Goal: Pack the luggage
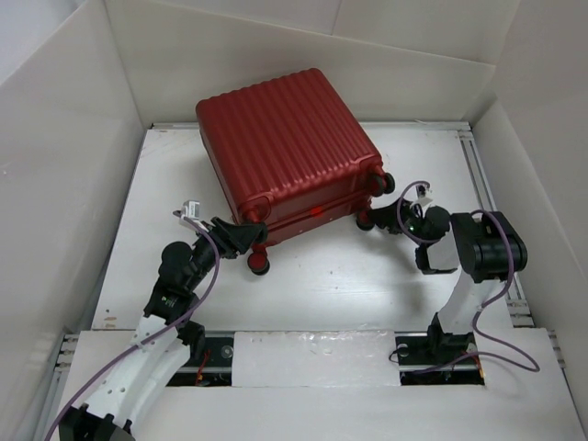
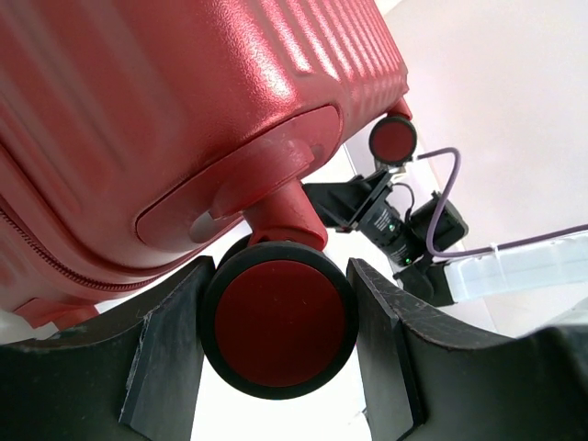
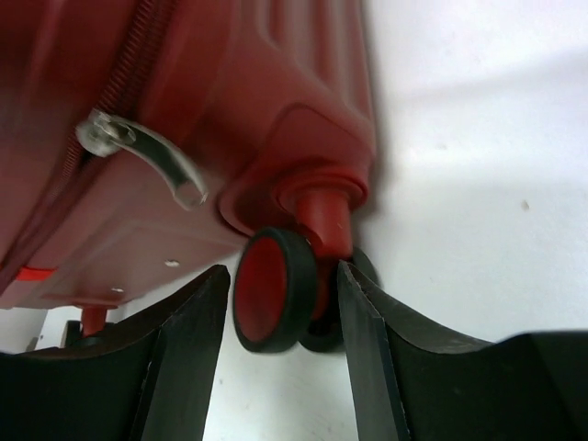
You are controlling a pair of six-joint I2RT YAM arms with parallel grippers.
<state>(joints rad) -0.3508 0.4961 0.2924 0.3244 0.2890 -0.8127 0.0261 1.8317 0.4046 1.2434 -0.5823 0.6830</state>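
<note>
A white table [image 1: 312,294] is seen, closed in on three sides by plain white walls [image 1: 55,138]. The luggage [image 1: 285,152] is laid flat on the far middle part of the table, with its ribbed shell turned up and its wheels turned toward the arms.

At the near left corner of the luggage, the left gripper [image 2: 280,276] is placed. Its jaws are closed on a dark-rimmed left wheel [image 2: 280,326], which is pressed by both black pads, so this corner is held firmly.

On the luggage itself, the two halves of the shell are brought together, and the zip [image 2: 64,255] is seen running closed along the seam. Nothing of the lining is shown. No loose things waiting to be packed are noticed beside the luggage in any view.

At the near right corner of the luggage, the right gripper [image 3: 283,274] is placed around a right wheel [image 3: 266,289]. Its jaws are held at a middle width, and a thin gap is left between one pad and the wheel, so this wheel is judged to be only surrounded, not gripped. A clear zipper pull [image 3: 147,152] hangs just above it.

It is judged that the packing is nearly finished: the filling and closing appear done. What is left is probably only to shift or set up the luggage by its wheels, and then to release it.
</note>
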